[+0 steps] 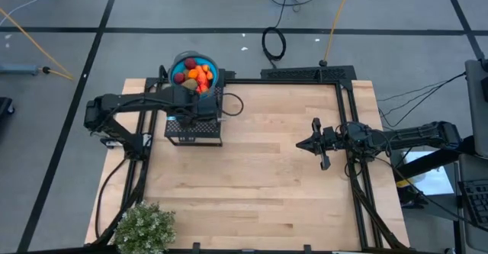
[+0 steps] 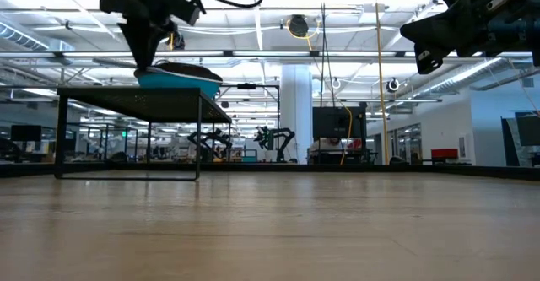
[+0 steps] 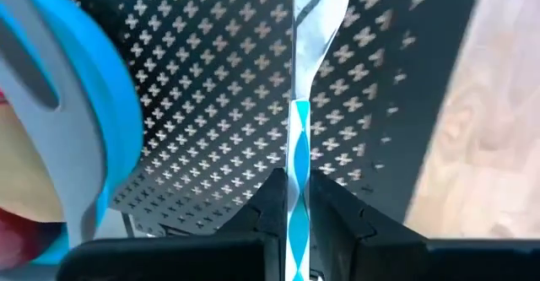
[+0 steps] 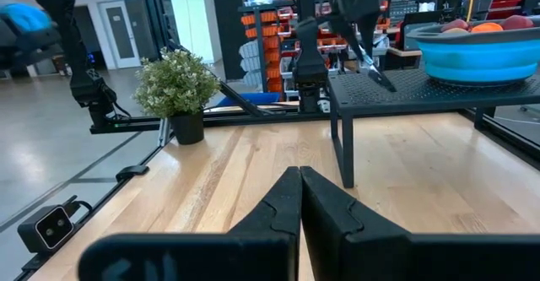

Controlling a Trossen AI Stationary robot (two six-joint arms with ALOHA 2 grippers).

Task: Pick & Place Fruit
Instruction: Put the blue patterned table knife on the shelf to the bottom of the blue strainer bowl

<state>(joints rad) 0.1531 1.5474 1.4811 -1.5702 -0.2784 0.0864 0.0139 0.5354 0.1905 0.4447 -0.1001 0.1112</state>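
Note:
A blue bowl (image 1: 213, 74) holding orange and red fruit (image 1: 197, 75) stands on the far part of a black perforated stand (image 1: 194, 132) at the table's far left. My left gripper (image 3: 297, 180) hangs over the stand just beside the bowl (image 3: 93, 104), pointing steeply down, shut on a thin blue-and-white stick (image 3: 302, 137). In the right wrist view the stick (image 4: 377, 68) slants down toward the stand's top (image 4: 422, 83); whether its tip touches, I cannot tell. My right gripper (image 1: 313, 143) waits shut, level, over the table's right half. My left gripper pinches the stick's blue-and-white striped part (image 3: 299, 209) between its two fingers. The fingers come from above, slanting down, and the stick runs on along them past their tips. Its pale end (image 3: 316, 28) reaches out over the stand's perforated top.
A bushy green plant in a pot (image 1: 145, 227) stands at the table's near left corner. Black frame rails (image 1: 358, 170) run along the table's left, right and far sides. Bare wooden tabletop (image 1: 259, 185) lies between the stand and my right gripper.

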